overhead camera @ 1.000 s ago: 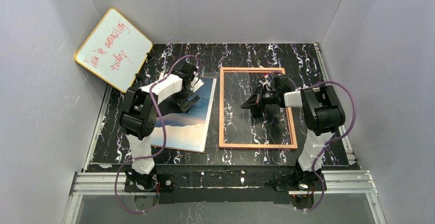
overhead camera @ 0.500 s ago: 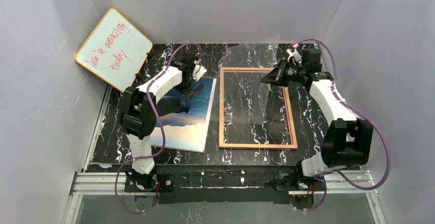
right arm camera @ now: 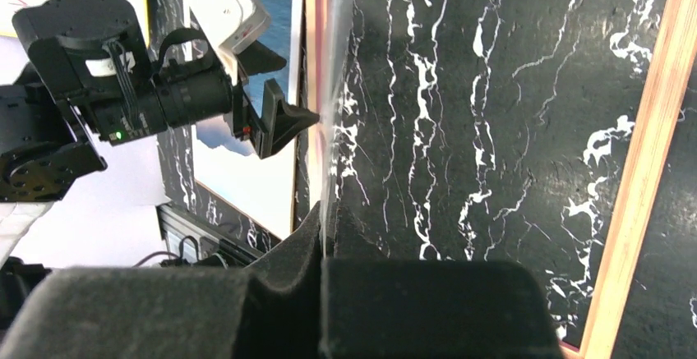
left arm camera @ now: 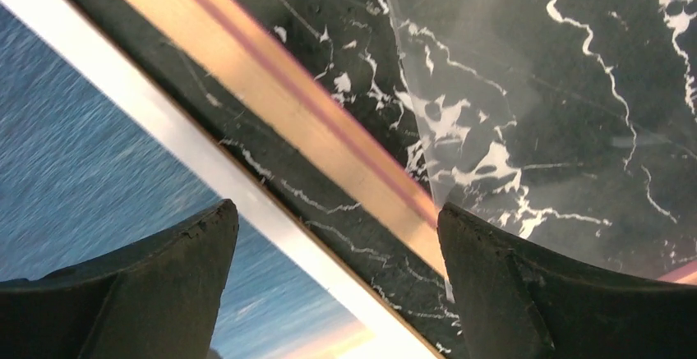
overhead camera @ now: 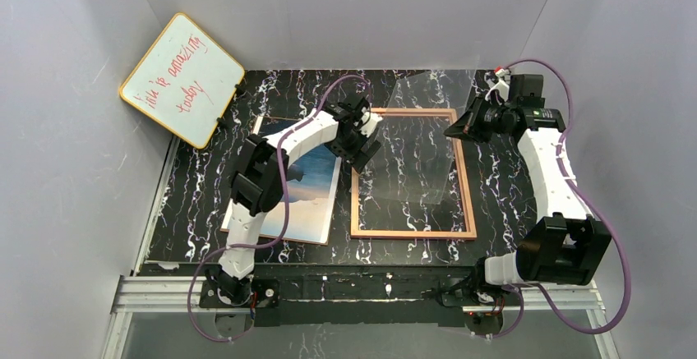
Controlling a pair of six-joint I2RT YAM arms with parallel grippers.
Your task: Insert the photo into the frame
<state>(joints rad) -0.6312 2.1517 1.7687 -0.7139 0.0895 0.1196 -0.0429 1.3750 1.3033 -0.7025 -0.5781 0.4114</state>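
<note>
Clear pane pinched edge-on in right gripper, tilted above the frame; left gripper fingers wide at its left side, holding nothing; the photo lies flat just left of frame. Risk: thin grip, pane could pivot and slip out.

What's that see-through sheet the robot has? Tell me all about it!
The clear sheet is a thin, rectangular, glass-like pane; the marbled table shows straight through it. It is lifted and tilted over the frame. The right gripper pinches one edge. Whether its low edge touches the frame is unclear.
</note>
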